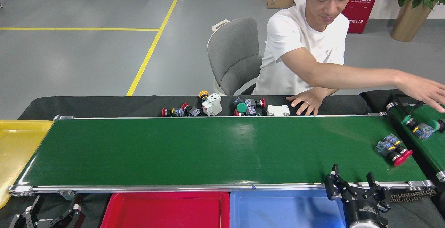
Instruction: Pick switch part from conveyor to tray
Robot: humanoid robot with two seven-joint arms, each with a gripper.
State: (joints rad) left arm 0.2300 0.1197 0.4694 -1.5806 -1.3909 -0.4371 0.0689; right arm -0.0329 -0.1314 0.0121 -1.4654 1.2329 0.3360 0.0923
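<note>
The long dark green conveyor (pixel 208 151) runs across the view between silver rails. Two switch parts (pixel 393 148) with red caps and blue bodies lie together on its far right end. My right gripper (pixel 353 181) stands open at the near rail, left of and nearer than those parts, with nothing between its fingers. My left gripper (pixel 52 209) sits low at the bottom left below the belt, open and empty. A red tray (pixel 167 210) and a blue tray (pixel 285 209) lie along the near side, and a yellow tray (pixel 17 148) at the left end.
A person in a white shirt sits behind the belt, one hand (pixel 307 102) on the black cloth, the other hand (pixel 422 90) stretched over the small angled belt (pixel 427 144) at right, which carries more switch parts (pixel 419 128). Loose switches and breakers (pixel 226 108) lie behind the far rail.
</note>
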